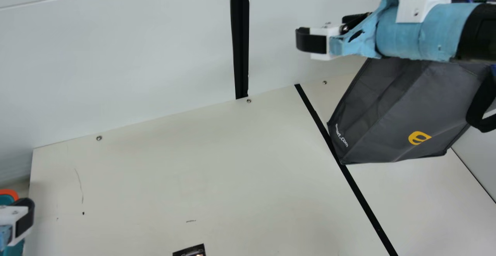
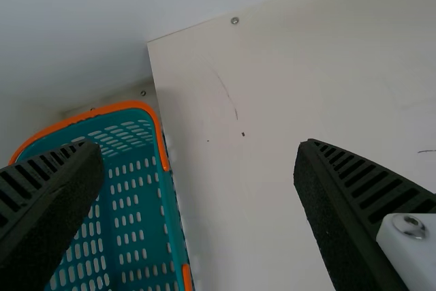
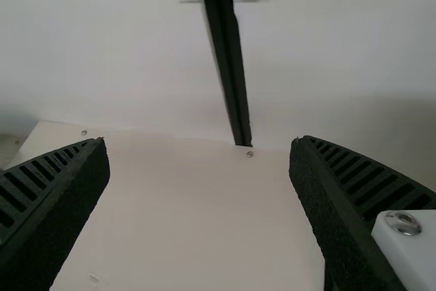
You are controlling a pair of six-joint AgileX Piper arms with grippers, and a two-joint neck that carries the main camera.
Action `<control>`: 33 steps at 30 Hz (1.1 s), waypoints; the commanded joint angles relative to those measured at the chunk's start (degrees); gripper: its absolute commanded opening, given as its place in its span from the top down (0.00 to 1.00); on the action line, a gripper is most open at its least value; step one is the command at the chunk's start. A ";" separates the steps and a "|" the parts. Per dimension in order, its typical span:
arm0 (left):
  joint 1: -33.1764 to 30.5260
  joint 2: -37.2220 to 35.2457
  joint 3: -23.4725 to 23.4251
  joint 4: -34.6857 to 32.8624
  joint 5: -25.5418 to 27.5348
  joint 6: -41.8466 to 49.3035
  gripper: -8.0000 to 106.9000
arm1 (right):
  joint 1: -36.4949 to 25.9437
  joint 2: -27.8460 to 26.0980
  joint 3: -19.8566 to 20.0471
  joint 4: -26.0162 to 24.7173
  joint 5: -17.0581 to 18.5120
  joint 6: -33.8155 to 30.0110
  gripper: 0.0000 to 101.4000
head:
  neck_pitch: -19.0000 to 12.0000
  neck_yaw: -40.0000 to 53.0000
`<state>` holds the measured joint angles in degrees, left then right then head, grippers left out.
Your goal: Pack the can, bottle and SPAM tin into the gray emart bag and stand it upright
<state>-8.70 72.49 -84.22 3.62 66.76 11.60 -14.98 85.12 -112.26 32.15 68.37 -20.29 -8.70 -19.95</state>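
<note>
My right gripper (image 1: 312, 40) is high at the main view's upper right, above and left of the gray bag (image 1: 403, 112). The bag shows a yellow logo and a black handle, and it looks tilted; its inside is hidden. At the main view's left edge is my left gripper (image 1: 22, 220), partly cut off. The left wrist view shows this gripper (image 2: 199, 146) open, with nothing between its fingers. In the right wrist view the other gripper (image 3: 197, 142) also stands open and holds nothing.
A teal basket with an orange rim (image 2: 121, 106) stands beside the table's left edge. A small dark item (image 1: 190, 251) is cut off at the main view's bottom. A black strip (image 1: 358, 190) crosses the table (image 1: 186, 170); white walls rise behind.
</note>
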 commanded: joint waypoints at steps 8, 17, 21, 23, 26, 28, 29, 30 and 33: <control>0.00 0.00 0.00 0.00 0.00 0.00 0.15 | 7.06 -2.91 9.94 -2.03 -3.32 1.12 0.06 | -1.30 -0.05; 0.00 0.00 0.00 0.00 0.00 0.00 0.15 | 11.23 -5.91 19.57 -3.00 -5.65 1.62 0.06 | -1.30 -0.05; 0.00 0.00 0.00 0.00 0.00 0.00 0.15 | 12.24 -7.34 24.10 -2.65 -6.34 1.60 0.06 | -1.30 -0.05; 0.00 0.00 0.00 0.00 0.00 0.00 0.15 | 12.47 -7.98 26.29 -2.23 -6.56 1.39 0.06 | -1.30 -0.05; 0.00 0.00 0.00 0.00 0.00 0.00 0.15 | 12.47 -8.72 29.27 -1.30 -6.61 0.74 0.06 | -1.30 -0.05; 0.00 0.00 0.00 0.00 0.00 0.00 0.15 | 12.24 -9.10 31.09 -0.43 -6.52 0.00 0.06 | -1.30 -0.05; 0.00 0.00 0.00 0.00 0.00 0.00 0.15 | 12.11 -9.22 31.92 0.03 -6.48 -0.41 0.06 | -1.30 -0.05; 0.00 0.00 0.00 0.00 0.00 0.00 0.15 | 11.91 -9.33 32.77 0.52 -6.47 -0.89 0.06 | -1.30 -0.05; 0.00 0.00 0.00 0.00 0.00 0.00 0.15 | 11.63 -9.40 33.14 0.89 -6.77 -1.38 0.06 | -1.30 -0.05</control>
<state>-8.70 72.49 -84.22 3.62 66.76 11.60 -3.56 75.72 -78.30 33.60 61.55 -21.96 -8.61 -19.86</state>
